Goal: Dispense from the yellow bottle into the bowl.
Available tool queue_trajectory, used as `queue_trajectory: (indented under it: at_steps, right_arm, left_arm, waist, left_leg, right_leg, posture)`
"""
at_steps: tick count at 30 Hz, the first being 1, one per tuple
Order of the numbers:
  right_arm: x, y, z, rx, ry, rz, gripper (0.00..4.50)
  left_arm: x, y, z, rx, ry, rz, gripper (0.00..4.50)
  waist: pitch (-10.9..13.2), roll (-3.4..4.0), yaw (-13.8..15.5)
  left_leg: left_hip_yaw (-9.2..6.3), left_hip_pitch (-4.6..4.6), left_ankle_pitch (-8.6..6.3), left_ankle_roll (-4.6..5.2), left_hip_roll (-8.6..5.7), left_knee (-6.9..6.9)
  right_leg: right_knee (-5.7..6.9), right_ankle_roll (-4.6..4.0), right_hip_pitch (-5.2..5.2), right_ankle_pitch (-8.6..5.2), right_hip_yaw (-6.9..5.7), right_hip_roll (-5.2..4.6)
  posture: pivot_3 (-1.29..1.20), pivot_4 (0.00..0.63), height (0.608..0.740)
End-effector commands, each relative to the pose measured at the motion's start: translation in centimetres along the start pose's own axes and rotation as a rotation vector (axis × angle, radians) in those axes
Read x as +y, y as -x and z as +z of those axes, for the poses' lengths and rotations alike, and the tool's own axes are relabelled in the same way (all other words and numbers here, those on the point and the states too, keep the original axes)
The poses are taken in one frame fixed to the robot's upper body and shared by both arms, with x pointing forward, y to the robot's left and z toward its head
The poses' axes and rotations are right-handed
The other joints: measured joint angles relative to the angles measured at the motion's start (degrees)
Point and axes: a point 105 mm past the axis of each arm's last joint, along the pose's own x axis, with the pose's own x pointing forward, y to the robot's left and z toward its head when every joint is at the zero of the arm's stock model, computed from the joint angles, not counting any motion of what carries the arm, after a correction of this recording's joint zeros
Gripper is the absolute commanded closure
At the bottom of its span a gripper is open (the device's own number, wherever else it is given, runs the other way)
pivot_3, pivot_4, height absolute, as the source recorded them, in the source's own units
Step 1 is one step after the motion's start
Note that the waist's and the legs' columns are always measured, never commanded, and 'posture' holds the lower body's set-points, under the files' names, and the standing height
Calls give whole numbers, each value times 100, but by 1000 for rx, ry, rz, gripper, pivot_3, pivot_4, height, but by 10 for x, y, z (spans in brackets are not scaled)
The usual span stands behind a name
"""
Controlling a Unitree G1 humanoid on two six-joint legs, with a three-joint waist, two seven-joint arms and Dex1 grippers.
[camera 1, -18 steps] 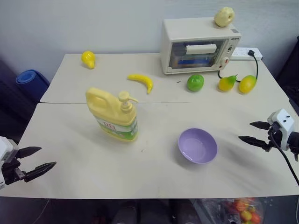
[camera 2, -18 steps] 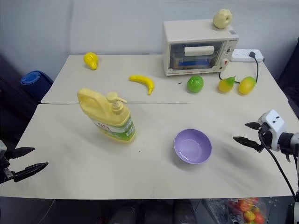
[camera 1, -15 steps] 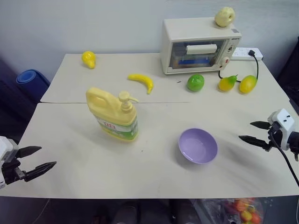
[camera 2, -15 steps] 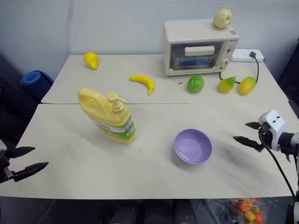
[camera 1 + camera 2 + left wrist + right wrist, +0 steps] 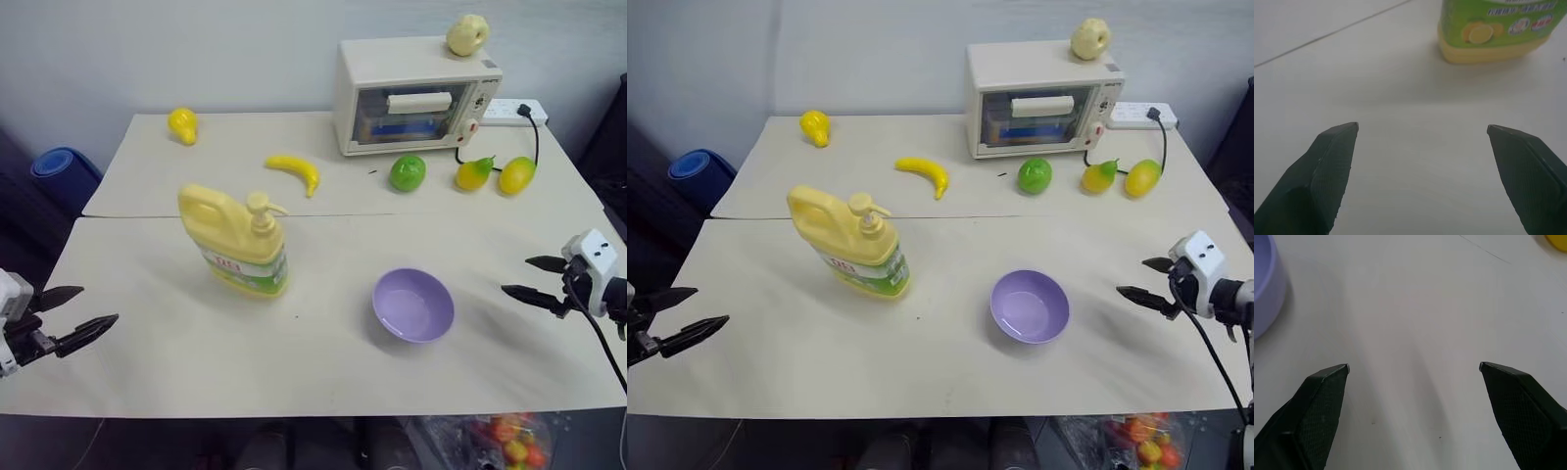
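Left end effector agape — yellow bottle label legible.

Your robot's two grippers, black and white

Each gripper, left gripper and right gripper, has tapered, pointed black fingers on a white block; a black cable trails from the right.

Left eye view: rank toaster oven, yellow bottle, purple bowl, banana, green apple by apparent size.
1. toaster oven
2. yellow bottle
3. purple bowl
4. banana
5. green apple

The oven sits farthest back, so it is likely bigger still. Banana and apple look close: unsure.
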Motion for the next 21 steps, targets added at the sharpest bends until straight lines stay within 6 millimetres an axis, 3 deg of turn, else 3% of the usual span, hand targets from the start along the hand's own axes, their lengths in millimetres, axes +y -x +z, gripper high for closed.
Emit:
queue_trajectory:
  at_steps: [1, 6, 11, 16, 21]
  right_arm:
    - [9, 6, 32, -94, 55, 25, 37]
    - [51, 4, 60, -157, 90, 131, 37]
    - [112, 3, 65, -125, 122, 260, 37]
    - [158, -2, 62, -121, 56, 312, 37]
    - [181, -20, 52, -79, 61, 306, 37]
  left_arm:
    - [-27, -10, 32, -93, -15, -146, 0]
    - [-68, -7, 77, -161, -43, -390, 0]
    - [-117, 1, 114, -178, -92, -661, 0]
    - [-157, 3, 101, -23, -196, -862, 0]
    - [-159, -6, 97, 10, -291, -873, 0]
  waist:
    - [0, 0, 9]
    - [0, -2, 27]
    - [-1, -3, 41]
    - [-1, -3, 18]
    - [-2, -8, 33]
  left_leg:
    - [-1, -1, 0, 0, 1, 1]
    - [-7, -4, -1, -3, 4, 2]
    - [-9, -3, -2, -4, 4, 4]
    - [-7, -1, -3, -2, 1, 3]
    - [6, 9, -2, -3, -21, 3]
  right_leg:
    - [6, 1, 0, 1, 0, -1]
    - [19, 3, 0, 2, -1, -1]
    - [20, 3, 3, 1, 0, 0]
    - [17, 2, 4, 1, 3, 2]
    - [3, -5, 4, -2, 15, 16]
  posture:
    - [0, 150, 740]
    - [0, 150, 740]
    - [0, 150, 740]
    - [0, 150, 740]
    - [0, 150, 740]
